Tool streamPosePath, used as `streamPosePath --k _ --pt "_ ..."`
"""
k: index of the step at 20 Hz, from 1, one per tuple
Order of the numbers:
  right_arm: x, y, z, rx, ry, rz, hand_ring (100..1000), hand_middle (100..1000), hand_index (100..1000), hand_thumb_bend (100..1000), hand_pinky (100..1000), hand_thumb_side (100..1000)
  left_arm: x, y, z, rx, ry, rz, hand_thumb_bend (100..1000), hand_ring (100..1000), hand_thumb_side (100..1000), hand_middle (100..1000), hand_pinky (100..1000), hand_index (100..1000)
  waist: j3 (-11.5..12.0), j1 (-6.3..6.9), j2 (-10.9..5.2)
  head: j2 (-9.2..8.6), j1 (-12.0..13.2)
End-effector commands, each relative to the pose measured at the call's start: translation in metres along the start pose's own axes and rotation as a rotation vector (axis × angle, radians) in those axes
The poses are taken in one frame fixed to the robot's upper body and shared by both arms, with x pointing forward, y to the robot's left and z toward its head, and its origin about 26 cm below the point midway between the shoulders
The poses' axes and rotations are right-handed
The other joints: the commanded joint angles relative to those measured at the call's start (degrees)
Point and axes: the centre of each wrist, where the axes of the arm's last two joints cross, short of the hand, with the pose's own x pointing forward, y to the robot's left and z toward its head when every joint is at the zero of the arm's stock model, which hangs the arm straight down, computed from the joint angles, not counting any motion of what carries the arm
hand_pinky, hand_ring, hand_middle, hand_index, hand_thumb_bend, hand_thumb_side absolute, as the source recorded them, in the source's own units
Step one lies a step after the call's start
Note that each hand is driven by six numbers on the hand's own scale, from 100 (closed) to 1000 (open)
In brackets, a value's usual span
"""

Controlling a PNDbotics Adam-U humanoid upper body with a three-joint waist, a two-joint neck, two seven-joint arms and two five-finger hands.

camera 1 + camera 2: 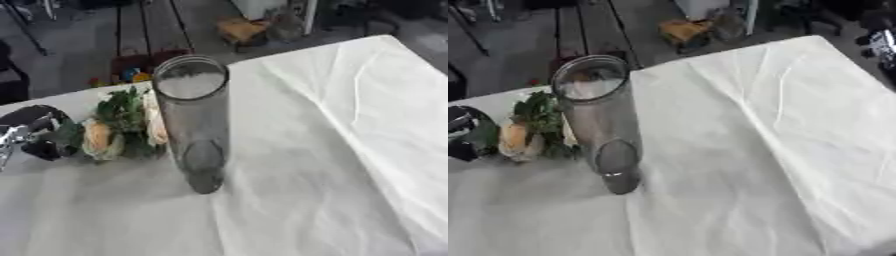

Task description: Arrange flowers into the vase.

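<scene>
Left hand [31, 131] at the flowers [118, 131], its fingers hidden, grip unclear; pick-up step; vase [192, 120] just beyond, empty; next: lift stems over its rim.

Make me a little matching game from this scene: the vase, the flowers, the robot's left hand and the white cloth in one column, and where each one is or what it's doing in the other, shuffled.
Things:
1. glass vase
2. flowers
3. left hand
4. white cloth

Places or states:
A. covers the table, creased
B. at the left edge, beside the blooms
C. stands upright on the cloth, nothing in it
D. pale blooms with green leaves, left of the vase, not yet in it

Pairs: 1-C, 2-D, 3-B, 4-A
</scene>
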Motion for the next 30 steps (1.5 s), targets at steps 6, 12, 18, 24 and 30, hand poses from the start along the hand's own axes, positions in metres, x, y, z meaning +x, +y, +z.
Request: streamPosePath --k 6,12,18,24,30 --pt "0.006 -0.009 -0.006 -0.011 -0.027 0.013 742 772 853 100 710 820 -0.007 0.004 0.002 -0.038 0.034 0.013 358 645 228 681 684 791 -0.4 -0.32 -0.32 -1.12 -0.2" --pt "0.006 -0.009 -0.006 -0.013 -0.028 0.01 742 770 850 100 710 819 -0.006 0.001 0.001 -0.05 0.031 0.048 358 431 351 505 474 707 -0.5 -0.39 -0.23 -0.97 -0.4" --pt "0.005 -0.008 -0.005 -0.013 -0.025 0.006 742 771 850 100 711 818 -0.005 -0.001 0.0 -0.065 0.047 0.113 268 101 411 308 177 539 -0.6 -0.48 -0.44 -0.97 -0.6" --pt "0.003 -0.008 -0.004 -0.014 -0.021 0.002 743 771 851 100 712 817 -0.001 -0.006 -0.001 -0.028 0.083 0.203 242 100 491 205 100 487 -0.5 -0.73 -0.61 -1.07 -0.6" --pt "0.002 -0.008 -0.004 -0.016 -0.019 -0.003 743 770 851 100 712 816 0.004 -0.009 -0.004 0.048 0.082 0.3 369 100 609 100 100 439 -0.4 -0.99 -0.82 -1.12 -0.6"
